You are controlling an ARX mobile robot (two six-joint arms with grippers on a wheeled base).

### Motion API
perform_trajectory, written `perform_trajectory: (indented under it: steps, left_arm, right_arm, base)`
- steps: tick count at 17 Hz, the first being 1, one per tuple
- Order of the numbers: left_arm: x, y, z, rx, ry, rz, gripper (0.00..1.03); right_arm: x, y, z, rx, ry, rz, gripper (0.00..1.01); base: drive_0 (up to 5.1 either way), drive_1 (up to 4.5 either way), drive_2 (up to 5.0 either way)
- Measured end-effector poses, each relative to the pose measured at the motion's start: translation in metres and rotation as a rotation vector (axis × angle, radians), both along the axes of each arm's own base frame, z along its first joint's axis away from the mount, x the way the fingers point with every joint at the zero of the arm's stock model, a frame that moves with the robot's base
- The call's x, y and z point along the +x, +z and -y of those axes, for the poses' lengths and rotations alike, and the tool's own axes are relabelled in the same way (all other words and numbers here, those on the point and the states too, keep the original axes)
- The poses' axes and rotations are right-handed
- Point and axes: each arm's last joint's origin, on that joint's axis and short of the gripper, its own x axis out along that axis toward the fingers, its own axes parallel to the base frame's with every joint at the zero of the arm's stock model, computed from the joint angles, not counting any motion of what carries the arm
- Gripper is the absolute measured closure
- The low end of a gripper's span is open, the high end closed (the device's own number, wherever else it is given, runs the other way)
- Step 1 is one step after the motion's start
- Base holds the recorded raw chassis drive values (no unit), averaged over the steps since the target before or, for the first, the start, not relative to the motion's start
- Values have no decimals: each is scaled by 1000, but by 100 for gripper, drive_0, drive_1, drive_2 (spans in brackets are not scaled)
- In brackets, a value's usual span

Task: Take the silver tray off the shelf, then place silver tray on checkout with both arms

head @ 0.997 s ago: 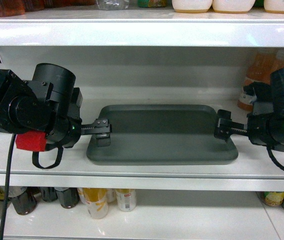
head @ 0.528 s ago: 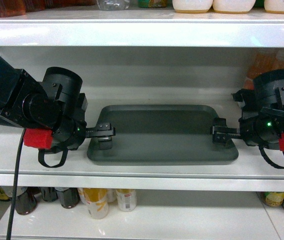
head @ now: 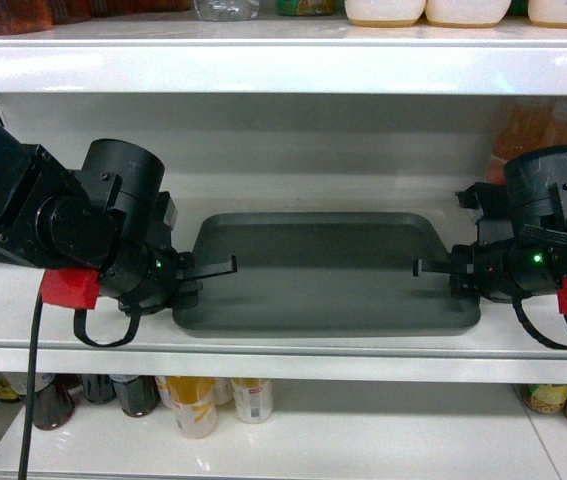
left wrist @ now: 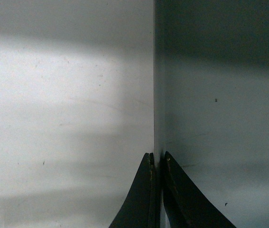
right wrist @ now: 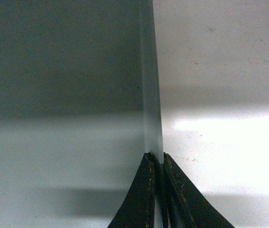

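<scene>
The silver tray [head: 328,272] lies flat on the shelf [head: 283,345], between the two arms, its front edge close to the shelf's front lip; the left gripper [head: 203,268] is pinched onto its left rim and the right gripper [head: 441,268] onto its right rim, and each wrist view shows a thin rim edge caught between two nearly touching fingers [left wrist: 146,190] (the bite looks shallow, only the fingertips overlapping the rim). The main risk, as I judge it, is that so narrow a hold on a smooth rim slips once the tray's weight comes onto it; one end would drop and the tray would clatter against the shelf lip. A second risk is uneven motion; if one arm lifts or pulls sooner than the other, the tray twists in the pinch and may pry free. The shelf board above [head: 283,65] sits low over the arms, so too tall a lift could knock a wrist against it; the orange bottle [head: 508,150] behind the right arm is also close enough to be nudged as that arm draws back.
</scene>
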Motion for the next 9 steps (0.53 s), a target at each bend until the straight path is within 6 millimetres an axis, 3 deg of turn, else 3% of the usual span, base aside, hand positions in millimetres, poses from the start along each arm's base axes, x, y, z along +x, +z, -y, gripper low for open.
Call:
perform_trajectory:
  steps: [2,6,9]
  left_arm:
    - [-12,0,-4,-50,14,3,101]
    - [-61,6,1,-17,28,32,101]
    - [-96,37,8,19,13,134,101]
  right_arm:
    - [-11,1,3,34,-4,1,99]
    - [-60,9,6,75,-16,14,99]
    - [-102,37,13,110,-17,87,99]
  base:
    - [0,0,0]
    - [0,0,0]
    - [0,0,0]
